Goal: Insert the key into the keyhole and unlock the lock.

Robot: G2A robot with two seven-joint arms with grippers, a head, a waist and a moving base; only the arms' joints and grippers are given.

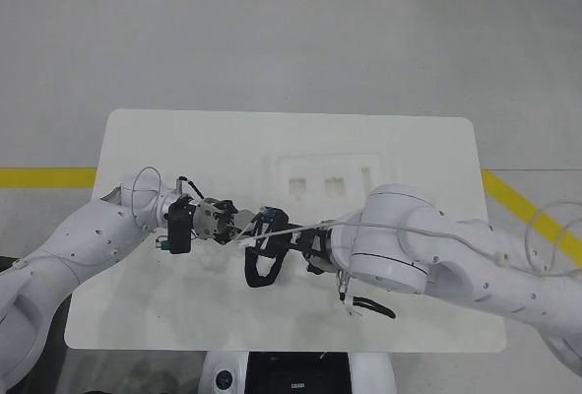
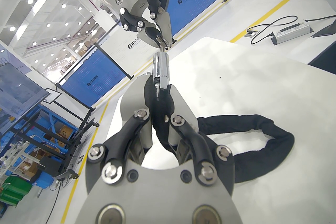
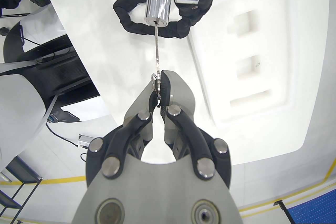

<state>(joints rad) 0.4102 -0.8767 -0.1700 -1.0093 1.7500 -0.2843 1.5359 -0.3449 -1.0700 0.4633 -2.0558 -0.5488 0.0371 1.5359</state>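
Note:
The lock is a chrome cylinder [image 2: 161, 67] [image 3: 157, 3] on a black-sleeved chain loop [image 2: 262, 141] [image 1: 261, 264]. My left gripper [image 2: 158, 86] [image 1: 233, 223] is shut on the lock at the cylinder's chain end and holds it above the white table [image 1: 419, 148]. My right gripper [image 3: 158, 83] [image 1: 308, 242] faces it, shut on the key's metal head [image 2: 151, 33]. The key blade [image 3: 157, 46] points straight at the cylinder's end face. Its tip sits at the keyhole [image 3: 156, 22], with most of the blade outside.
A white moulded tray [image 1: 335, 182] [image 3: 249, 64] with rectangular recesses lies on the table behind the lock. A black cable piece [image 1: 374, 307] hangs from the right arm. Yellow floor lines run past both sides of the table.

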